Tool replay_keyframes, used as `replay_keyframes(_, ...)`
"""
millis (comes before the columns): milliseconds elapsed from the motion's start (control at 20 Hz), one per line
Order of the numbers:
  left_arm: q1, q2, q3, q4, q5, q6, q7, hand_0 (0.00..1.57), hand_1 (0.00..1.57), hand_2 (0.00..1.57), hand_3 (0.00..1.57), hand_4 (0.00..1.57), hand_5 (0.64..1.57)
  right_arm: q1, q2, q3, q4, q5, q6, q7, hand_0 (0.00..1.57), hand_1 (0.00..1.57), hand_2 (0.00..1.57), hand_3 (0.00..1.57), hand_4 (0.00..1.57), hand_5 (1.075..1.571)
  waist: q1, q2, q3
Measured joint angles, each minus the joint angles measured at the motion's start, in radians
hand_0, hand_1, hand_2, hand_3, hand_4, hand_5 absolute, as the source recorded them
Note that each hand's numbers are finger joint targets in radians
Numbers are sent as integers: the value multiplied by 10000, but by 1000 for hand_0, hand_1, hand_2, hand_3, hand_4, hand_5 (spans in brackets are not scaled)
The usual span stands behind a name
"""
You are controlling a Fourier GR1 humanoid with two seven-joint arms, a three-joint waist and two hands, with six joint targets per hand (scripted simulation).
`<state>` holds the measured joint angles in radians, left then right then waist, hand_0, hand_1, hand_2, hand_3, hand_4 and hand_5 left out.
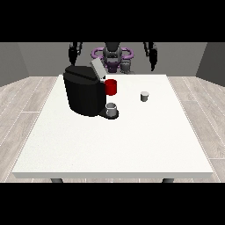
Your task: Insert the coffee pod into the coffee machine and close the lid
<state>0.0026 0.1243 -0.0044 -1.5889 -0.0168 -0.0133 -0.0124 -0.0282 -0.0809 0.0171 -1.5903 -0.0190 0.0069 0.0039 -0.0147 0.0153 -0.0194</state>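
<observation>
Coffee pod (144, 96): a small pale capsule that stood upright on the white bench (132, 145), well apart from the machine and toward the view's right, with nothing touching it

Handling, as a judgement: it looked light and stiff, short and smooth-sided, so it could tip or slide if nudged from one side – a pinch across its side walls from above seemed the safest hold

Coffee machine (84, 90): a black body that sat on the bench at the view's left of centre, its grey lid (98, 69) tilted up and open

Red part (111, 87): it sat at the machine's front below the lid; whether it was the pod slot I could not tell

Grey cup (111, 108): it stood on the machine's drip base, under the spout

Hand at the view's left (74, 52): it hung raised beside the robot's torso, behind the bench's far edge, above the machine and holding nothing – how its fingers lay could not be told

Hand at the view's right (151, 53): it was likewise raised and away from the bench, nearer the pod's side, carrying nothing; whether its fingers were spread or curled could not be told

Stage, as a judgement: the pod was not yet picked up and the lid not yet closed
</observation>
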Motion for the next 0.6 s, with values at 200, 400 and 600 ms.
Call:
replay_keyframes(200,-48,298,57,294,-154,-339,-316,0,0,0,0,0,1571,213,24,116,2,152,-4,142,0,0,0,0,0,1571,-58,-178,122)
replay_keyframes(400,-249,985,-25,355,-571,-892,-889,0,0,0,0,0,1571,134,42,-79,209,648,-604,-33,0,0,0,0,0,1571,-120,-44,164)
replay_keyframes(600,-384,1298,-280,422,-1172,-1108,-1313,0,0,0,0,0,1571,60,-16,-245,445,1252,-1209,-237,0,0,0,0,0,1571,-122,-27,182)
